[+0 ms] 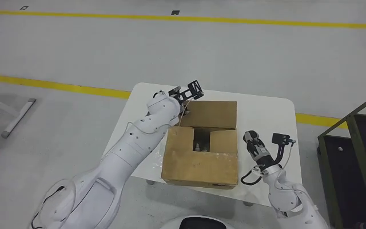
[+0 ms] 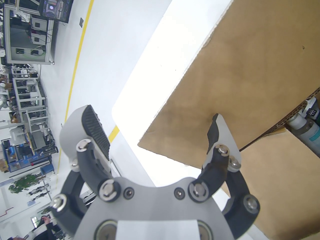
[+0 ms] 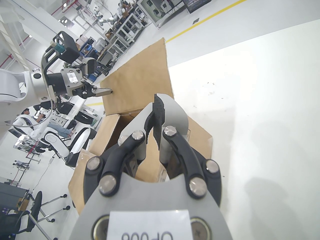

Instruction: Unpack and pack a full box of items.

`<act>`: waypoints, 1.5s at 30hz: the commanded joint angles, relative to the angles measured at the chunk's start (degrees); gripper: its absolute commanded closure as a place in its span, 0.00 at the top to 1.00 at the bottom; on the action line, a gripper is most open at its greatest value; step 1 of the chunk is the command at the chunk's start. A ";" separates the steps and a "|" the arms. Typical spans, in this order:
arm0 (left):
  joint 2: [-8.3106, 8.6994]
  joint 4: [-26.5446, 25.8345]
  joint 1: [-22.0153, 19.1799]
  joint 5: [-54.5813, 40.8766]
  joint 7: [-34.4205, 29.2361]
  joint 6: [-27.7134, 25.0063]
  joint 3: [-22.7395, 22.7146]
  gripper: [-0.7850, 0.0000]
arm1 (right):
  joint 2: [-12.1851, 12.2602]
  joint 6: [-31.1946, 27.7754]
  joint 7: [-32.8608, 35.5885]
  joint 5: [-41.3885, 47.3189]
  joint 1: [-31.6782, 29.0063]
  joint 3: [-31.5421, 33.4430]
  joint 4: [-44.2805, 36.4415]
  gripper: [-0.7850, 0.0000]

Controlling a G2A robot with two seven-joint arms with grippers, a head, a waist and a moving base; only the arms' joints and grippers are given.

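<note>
A brown cardboard box (image 1: 200, 166) stands in the middle of the white table (image 1: 269, 114), its flaps folded outward and the far flap (image 1: 211, 114) sticking up. Inside the opening I see a grey tube (image 2: 305, 131). My left gripper (image 1: 196, 90) is open at the far left corner of that flap (image 2: 250, 76), with one fingertip (image 2: 217, 131) against the cardboard and the other off its edge. The right wrist view shows that gripper (image 3: 100, 77) touching the flap corner. My right gripper (image 3: 155, 111) is shut on nothing, hovering just right of the box (image 3: 140, 81).
A dark green metal rack (image 1: 343, 166) stands off the table's right side. Bare white tabletop (image 3: 250, 101) lies to the right of the box. Yellow lines (image 1: 57, 86) run across the floor beyond the table.
</note>
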 commanded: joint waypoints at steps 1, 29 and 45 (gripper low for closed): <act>-0.61 1.56 -0.35 -0.62 0.52 0.13 0.31 1.00 | -0.03 0.21 0.04 -0.03 0.06 -0.15 -0.04 0.00; -2.50 1.24 -0.79 -3.34 1.62 -3.35 -2.85 1.00 | -0.36 0.45 -0.62 2.03 1.25 -0.02 0.37 0.00; 4.93 -40.26 21.03 -27.89 -16.44 -20.30 -22.91 1.00 | -0.47 0.50 -2.30 3.43 2.32 1.62 2.52 0.00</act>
